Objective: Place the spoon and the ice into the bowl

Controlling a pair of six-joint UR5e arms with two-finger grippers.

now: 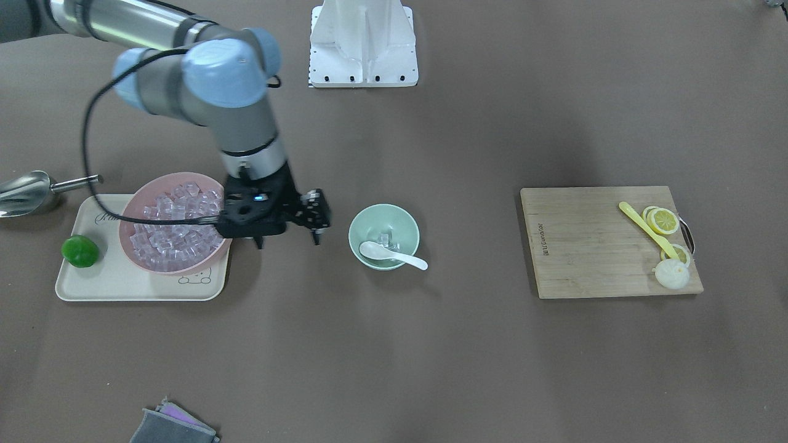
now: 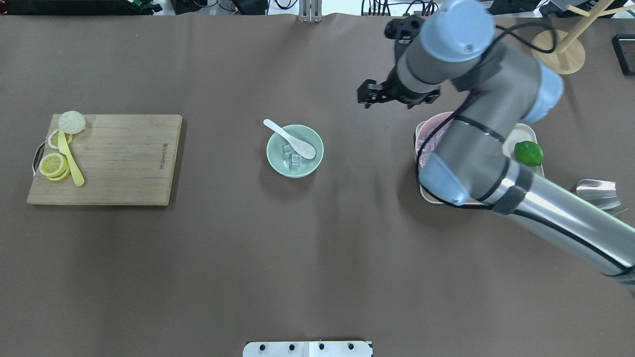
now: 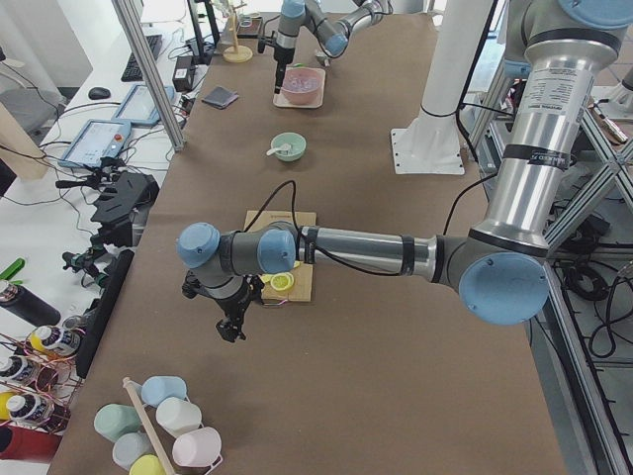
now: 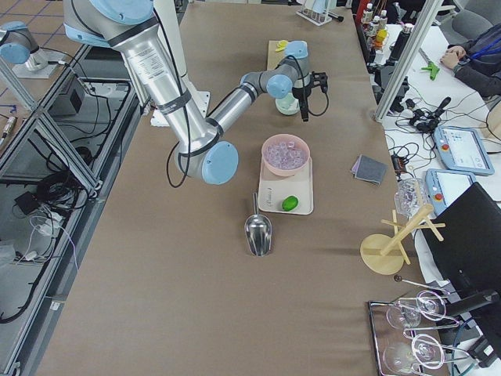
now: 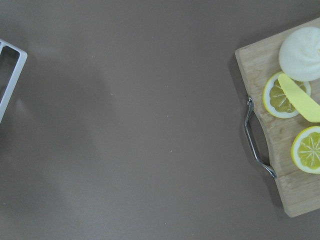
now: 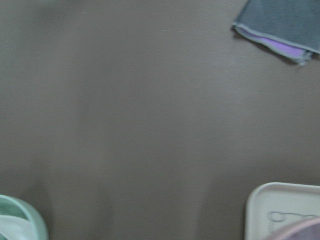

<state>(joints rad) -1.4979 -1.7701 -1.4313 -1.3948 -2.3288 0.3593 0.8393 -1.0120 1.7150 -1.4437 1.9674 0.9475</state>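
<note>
The mint-green bowl (image 1: 355, 229) stands mid-table, also in the overhead view (image 2: 272, 154). The white spoon (image 1: 394, 254) lies in it, scoop inside and handle over the rim; it also shows in the overhead view (image 2: 290, 139). A few clear ice cubes (image 1: 385, 239) lie in the bowl beside the scoop. My right gripper (image 1: 288, 242) hangs open and empty above the table, between the bowl and the pink bowl. My left gripper (image 3: 233, 325) shows only in the exterior left view, beyond the cutting board's end; it is open.
A pink bowl (image 1: 136, 203) full of ice and a lime (image 1: 80, 251) sit on a cream tray (image 1: 123, 284). A metal scoop (image 1: 24, 192) lies beside it. A cutting board (image 1: 585, 246) holds lemon slices and a yellow knife (image 1: 646, 227). A grey cloth (image 1: 172, 426) lies at the table's operator-side edge.
</note>
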